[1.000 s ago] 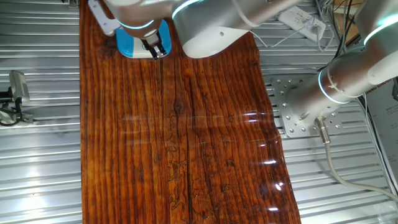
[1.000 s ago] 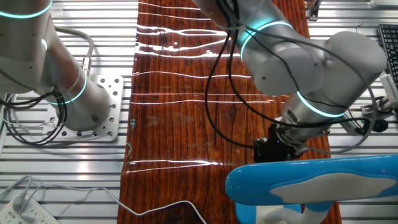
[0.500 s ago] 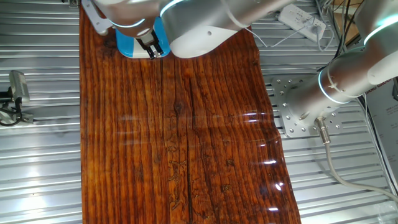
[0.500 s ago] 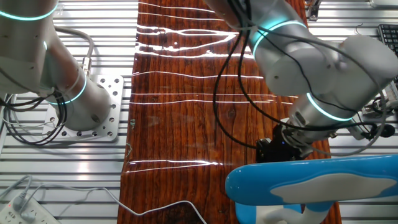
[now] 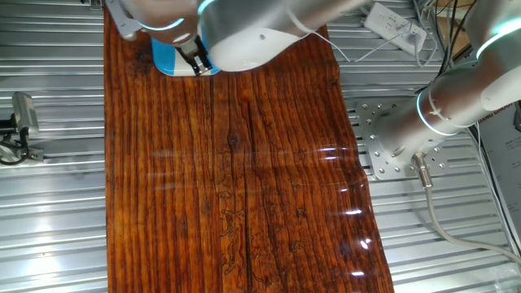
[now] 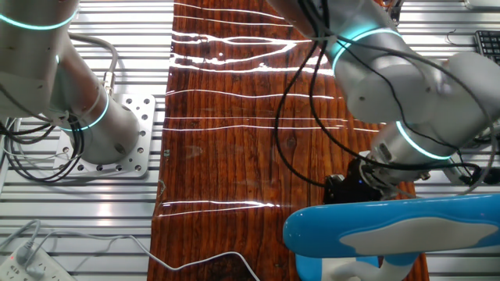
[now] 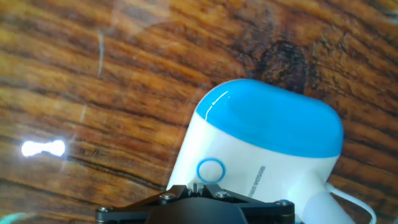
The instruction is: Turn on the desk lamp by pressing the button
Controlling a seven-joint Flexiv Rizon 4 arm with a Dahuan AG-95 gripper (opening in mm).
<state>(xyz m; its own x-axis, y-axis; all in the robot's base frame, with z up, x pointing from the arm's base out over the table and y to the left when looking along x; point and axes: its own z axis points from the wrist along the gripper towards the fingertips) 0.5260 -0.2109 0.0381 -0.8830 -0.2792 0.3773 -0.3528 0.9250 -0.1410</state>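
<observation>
Pincer (image 7: pixel 198 186) over desk lamp (image 7: pixel 261 149), just beside button (image 7: pixel 211 170).

**Non-task items in view**

Wooden board (image 5: pixel 236 163): dark reddish grain, glossy, light streaks across it; a dark knot shows in the hand view. It lies on a ribbed metal table (image 5: pixel 49 203). White power strip (image 5: pixel 395 26) at the far right corner, cables trailing off it; second one (image 6: pixel 23 261) at the other view's lower left, with a white cable (image 6: pixel 195 261) running onto the board. Small grey device (image 5: pixel 23 114) on the table's left edge. Keyboard corner (image 6: pixel 487 47) at right.
</observation>
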